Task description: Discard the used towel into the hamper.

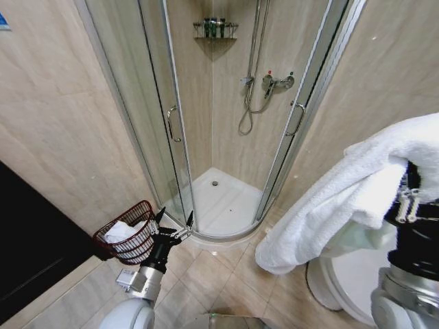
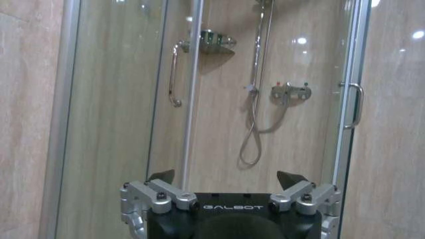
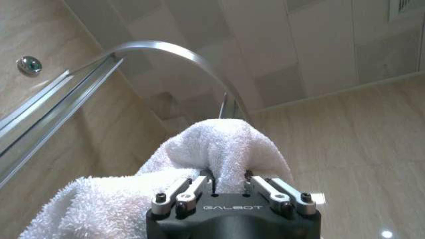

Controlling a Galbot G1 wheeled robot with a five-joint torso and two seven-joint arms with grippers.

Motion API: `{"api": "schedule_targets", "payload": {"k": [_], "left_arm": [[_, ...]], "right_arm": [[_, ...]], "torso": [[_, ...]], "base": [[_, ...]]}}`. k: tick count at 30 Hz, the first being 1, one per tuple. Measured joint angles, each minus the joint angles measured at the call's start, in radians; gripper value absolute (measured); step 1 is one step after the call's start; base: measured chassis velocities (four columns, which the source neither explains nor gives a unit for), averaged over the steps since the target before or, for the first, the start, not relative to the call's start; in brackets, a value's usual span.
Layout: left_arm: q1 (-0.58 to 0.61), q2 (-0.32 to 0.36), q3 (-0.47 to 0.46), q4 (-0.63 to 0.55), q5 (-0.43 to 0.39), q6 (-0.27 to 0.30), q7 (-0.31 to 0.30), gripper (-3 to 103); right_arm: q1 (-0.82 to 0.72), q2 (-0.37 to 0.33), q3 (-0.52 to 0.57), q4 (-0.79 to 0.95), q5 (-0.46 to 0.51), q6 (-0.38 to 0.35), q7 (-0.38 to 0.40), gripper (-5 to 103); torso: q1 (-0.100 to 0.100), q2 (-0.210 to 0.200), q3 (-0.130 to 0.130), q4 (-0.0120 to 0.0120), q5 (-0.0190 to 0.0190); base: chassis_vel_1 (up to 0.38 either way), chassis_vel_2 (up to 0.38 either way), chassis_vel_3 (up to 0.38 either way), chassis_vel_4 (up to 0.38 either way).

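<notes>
The right gripper (image 3: pixel 229 180) is raised at the right of the head view, its jaws clamped on a bunched fold of the white towel (image 1: pixel 343 199). The rest of the cloth drapes over and below the wrist, a long tail hanging down toward the tiled floor (image 1: pixel 226 281) beside a white toilet (image 1: pixel 343 281). The right wrist view shows the towel (image 3: pixel 219 149) pinched between the two jaws with the ceiling behind it, so the wrist points upward.

The hamper (image 1: pixel 130 236) stands on the floor at the left, against the wall and just beside the shower enclosure (image 1: pixel 219 137); something white already lies inside it. The left gripper (image 1: pixel 175 223) sits low, just beside the hamper's rim on the shower side, jaws apart and empty, facing the shower glass in its own wrist view (image 2: pixel 226 181).

The towel is well apart from the hamper, on the opposite side of the robot, so the carry is not yet done. The main risk, as I judge it, is the hanging tail: swung across, it could catch on the shower door handle (image 1: pixel 296 120) or on the left arm, or land outside the small basket opening. A release from too high or off-centre would leave cloth draped over the rim or tip the light wire basket. The left gripper beside the rim could also block the drop.
</notes>
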Motion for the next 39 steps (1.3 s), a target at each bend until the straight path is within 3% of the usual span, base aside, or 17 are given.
{"api": "schedule_targets", "payload": {"k": [39], "left_arm": [[0.000,0.000,0.000,0.000,0.000,0.000,0.000,100]], "right_arm": [[0.008,-0.004,-0.006,0.000,-0.004,0.000,-0.001,20]], "torso": [[0.099,0.217,0.118,0.0000,0.0000]], "base": [[0.000,0.000,0.000,0.000]]}}
